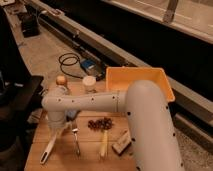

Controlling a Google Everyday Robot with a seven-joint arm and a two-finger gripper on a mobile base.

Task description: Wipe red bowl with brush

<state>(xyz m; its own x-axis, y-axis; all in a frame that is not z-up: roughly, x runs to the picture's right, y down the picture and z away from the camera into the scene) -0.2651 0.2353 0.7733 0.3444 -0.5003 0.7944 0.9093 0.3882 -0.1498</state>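
Observation:
The brush point(50, 146) is long and white and lies slanted on the wooden table point(90, 155) at the front left. Its upper end disappears under my gripper point(60, 129). The gripper hangs from the white arm point(95, 102) that reaches left across the table, and it is down at table height and shut on the brush's handle. A small round orange thing at the table's back left corner looks like a ball point(61, 80). It stands apart from the gripper, behind the arm.
A fork point(76, 141), a yellow-handled tool point(103, 143) and a dark block with a wooden edge point(121, 144) lie right of the brush. A brown cluster point(100, 123) sits mid-table. At the back stand a small jar point(89, 83) and the large yellow tub point(142, 80). Black cable point(70, 61) lies on the floor beyond.

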